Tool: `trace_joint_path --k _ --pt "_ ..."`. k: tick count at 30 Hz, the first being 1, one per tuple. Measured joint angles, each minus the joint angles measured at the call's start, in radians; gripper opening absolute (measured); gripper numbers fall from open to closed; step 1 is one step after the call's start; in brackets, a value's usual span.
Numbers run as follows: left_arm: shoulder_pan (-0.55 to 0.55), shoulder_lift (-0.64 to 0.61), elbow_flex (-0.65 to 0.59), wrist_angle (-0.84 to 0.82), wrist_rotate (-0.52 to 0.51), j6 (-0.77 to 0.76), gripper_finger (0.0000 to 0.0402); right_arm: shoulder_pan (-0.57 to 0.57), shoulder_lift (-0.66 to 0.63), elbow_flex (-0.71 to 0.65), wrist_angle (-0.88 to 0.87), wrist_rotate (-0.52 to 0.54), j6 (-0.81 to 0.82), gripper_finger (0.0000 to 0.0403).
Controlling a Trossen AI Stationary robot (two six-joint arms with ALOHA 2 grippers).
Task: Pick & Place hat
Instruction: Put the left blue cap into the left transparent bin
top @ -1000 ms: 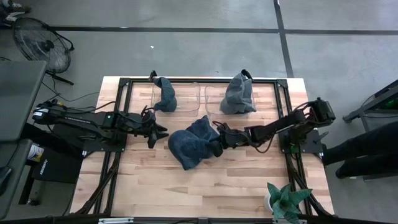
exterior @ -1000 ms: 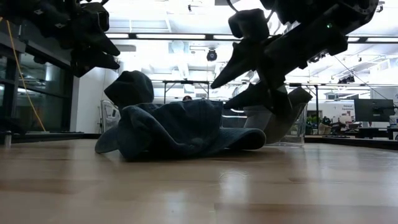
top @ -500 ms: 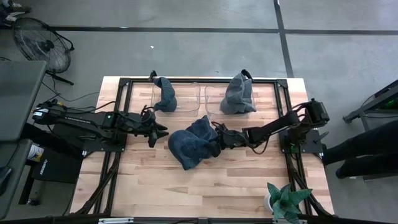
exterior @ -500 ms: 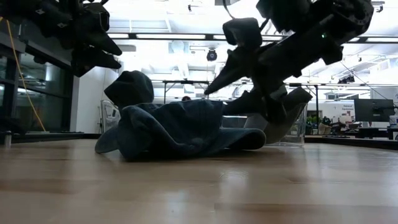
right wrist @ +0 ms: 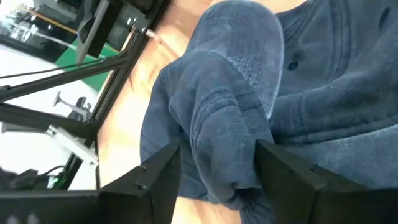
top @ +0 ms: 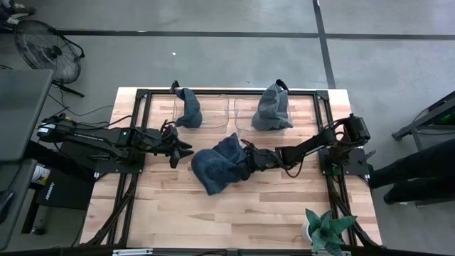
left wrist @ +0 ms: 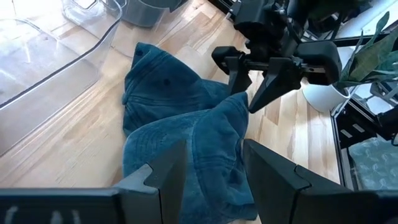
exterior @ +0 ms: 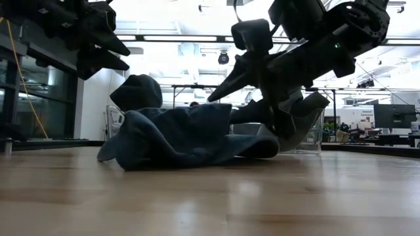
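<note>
A blue cloth hat lies crumpled on the wooden table's middle, also seen in the low view and the left wrist view. My right gripper is open at the hat's right side. Its two fingers stand either side of a raised fold. My left gripper is open and hovers above the table just left of the hat, touching nothing. My right gripper comes level from the table's right, low over the wood, its open fingers straddling a raised fold of the hat's right part. The cloth fills the gap between them. The lower finger lies against the hat, which rests bunched on the table.
Two clear bins stand at the far edge, each with another blue-grey hat draped over it. A potted plant sits at the near right corner. Black frame rails run along the table's sides. Bare wood lies on the near side of the hat.
My right gripper has moved toward the table's left into the hat, staying open. The hat's right part has bunched up around the fingers, and the whole hat has slid a little toward the left.
</note>
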Motion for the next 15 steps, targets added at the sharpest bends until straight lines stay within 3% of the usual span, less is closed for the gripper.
trace_joint_path --k 5,10,15 --pt "0.0 0.0 0.0 0.0 0.005 -0.001 0.0156 0.0 -0.012 0.0 0.019 -0.046 0.003 0.0134" --pt "0.0 0.0 0.0 0.0 0.005 -0.005 0.0156 0.0 -0.021 0.0 0.051 -0.075 -0.023 0.0025" --pt "0.0 0.0 0.0 0.002 0.01 -0.005 0.0156 0.0 -0.022 0.0 0.078 -0.104 -0.051 0.0008"
